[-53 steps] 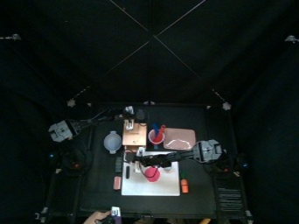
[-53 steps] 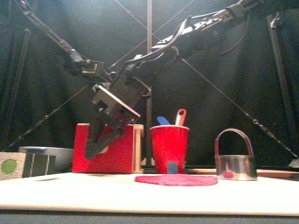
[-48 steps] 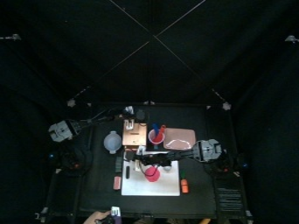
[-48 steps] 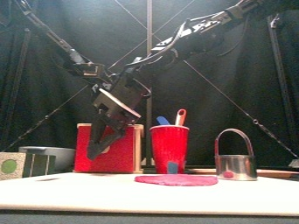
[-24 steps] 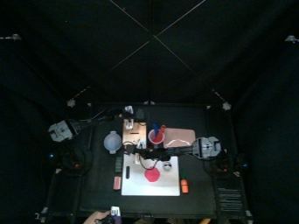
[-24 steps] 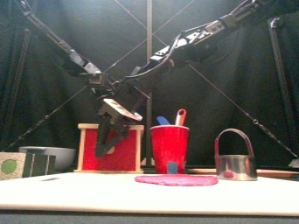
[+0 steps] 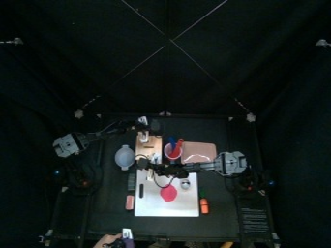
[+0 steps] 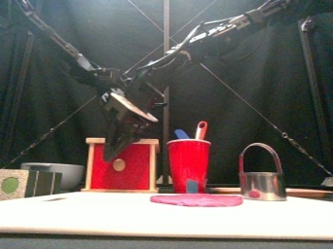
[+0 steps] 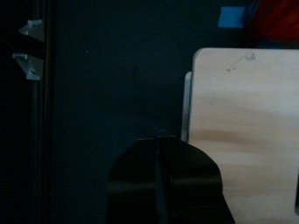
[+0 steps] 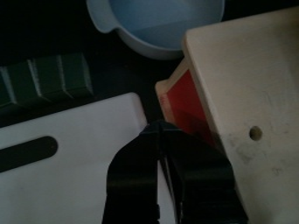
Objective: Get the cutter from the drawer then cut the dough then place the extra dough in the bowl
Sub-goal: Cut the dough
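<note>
Both claws closed, left claw near box, right claw at drawer front, cutter upright, handle up.

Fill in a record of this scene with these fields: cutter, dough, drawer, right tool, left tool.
cutter: stands upright to the right of the red cup, unheld
pink dough: lies flat on the white board, with nothing on it
red drawer front: set in the wooden box
right tool: shut, tip at the red drawer front's edge
left tool: shut, empty, above the table beside the wooden box
</note>
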Robot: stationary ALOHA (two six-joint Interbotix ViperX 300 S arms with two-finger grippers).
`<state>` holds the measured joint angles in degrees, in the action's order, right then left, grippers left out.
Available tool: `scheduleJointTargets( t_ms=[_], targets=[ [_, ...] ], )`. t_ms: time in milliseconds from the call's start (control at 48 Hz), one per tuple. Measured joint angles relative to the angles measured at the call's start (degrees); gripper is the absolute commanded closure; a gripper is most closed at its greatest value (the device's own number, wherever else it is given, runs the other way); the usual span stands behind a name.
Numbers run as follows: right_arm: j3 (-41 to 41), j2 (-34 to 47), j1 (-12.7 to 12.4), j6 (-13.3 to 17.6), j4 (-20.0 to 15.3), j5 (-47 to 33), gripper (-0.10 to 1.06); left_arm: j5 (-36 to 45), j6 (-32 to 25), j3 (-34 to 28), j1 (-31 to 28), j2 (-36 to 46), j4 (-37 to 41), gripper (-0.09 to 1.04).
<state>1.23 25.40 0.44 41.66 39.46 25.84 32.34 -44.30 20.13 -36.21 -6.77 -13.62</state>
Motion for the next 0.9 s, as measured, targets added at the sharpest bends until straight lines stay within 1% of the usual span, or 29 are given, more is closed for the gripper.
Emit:
scheduleJointTargets(
  t_ms=[146,271,396,562,667,750,833,896],
  targets=[
    [0.0,-2.6,3.3,0.0,-0.1,2.4,0.8,-0.7,0.3,0.0,0.0,2.7,-1.0,0.64],
    [0.1,-5.1,5.6,-0.1,-0.1,3.2,0.8,-3.3,0.3,0.1,0.0,5.7,-2.3,0.64],
    [1.9,-9.2,7.9,-0.1,0.2,3.8,0.79,-6.3,-0.1,1.0,0.0,8.8,-5.0,0.64],
    [6.9,-15.6,8.5,0.1,0.2,6.6,0.75,-11.0,-0.3,4.7,0.9,12.5,-9.6,0.64],
    [10.9,-19.2,8.7,0.1,-0.4,8.6,0.69,-15.6,-0.2,8.3,3.9,15.0,-11.5,0.64],
    [14.2,-21.9,9.0,0.2,-1.4,9.9,0.62,-20.6,0.1,11.9,8.3,17.3,-12.5,0.64],
    [17.5,-24.8,9.4,0.2,-3.3,10.8,0.54,-25.7,0.3,15.2,12.7,19.6,-13.4,0.64],
    [20.0,-26.9,9.5,0.4,-4.8,11.1,0.46,-30.0,0.3,17.7,15.8,21.2,-14.7,0.64]
  ],
)
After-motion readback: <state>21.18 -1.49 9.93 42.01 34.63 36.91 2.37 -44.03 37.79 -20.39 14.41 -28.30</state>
